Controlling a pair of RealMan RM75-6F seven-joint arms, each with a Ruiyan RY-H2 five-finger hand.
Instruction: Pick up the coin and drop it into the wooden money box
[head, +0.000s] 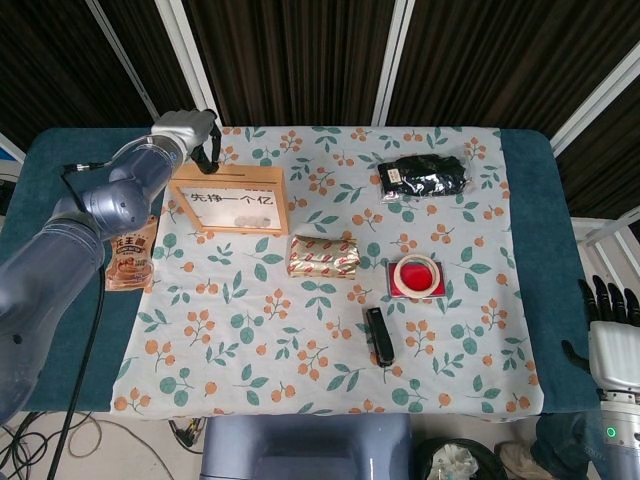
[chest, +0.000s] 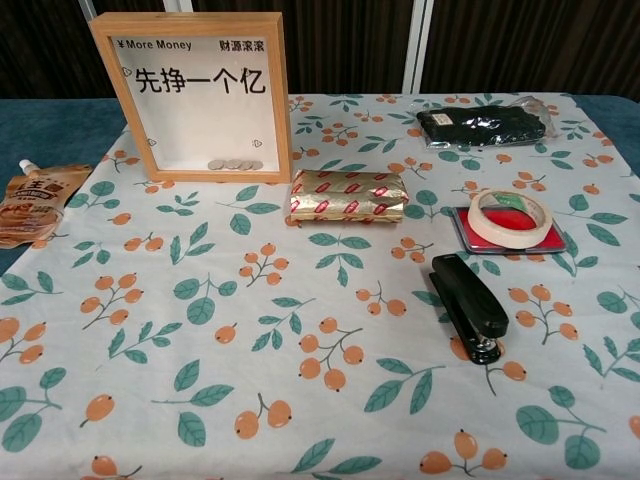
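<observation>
Coins (chest: 232, 165) lie in a short row on the floor of the wooden money box (chest: 196, 96), behind its clear front; whether the task's own coin is among them we cannot say, and we see no loose coin on the cloth in either view. We find the left robot hand (head: 200, 140) at the back left corner of the box, its dark fingers (head: 211, 152) curled downward near the top edge. We cannot make out whether they pinch anything, so we leave its grip undecided. The right robot hand (head: 608, 335) hangs off the counter's right edge, fingers pointing up and slightly apart, holding nothing that we can see.

If a coin is yet to be dropped, we judge that the fingertips should sit squarely over the slot in the top edge, coin edge-on, released only once lined up, so it falls inside and does not skip off the frame.

Further out, we see a snack pouch (chest: 32, 201) left of the box, a gold-wrapped pack (chest: 348, 195) in front of it, then tape roll (chest: 511, 217) on a red pad (chest: 470, 233), a black stapler (chest: 468, 305) and a dark bag (chest: 482, 123).

The slot itself is too small to read from the head view, and the chest view shows neither arm
</observation>
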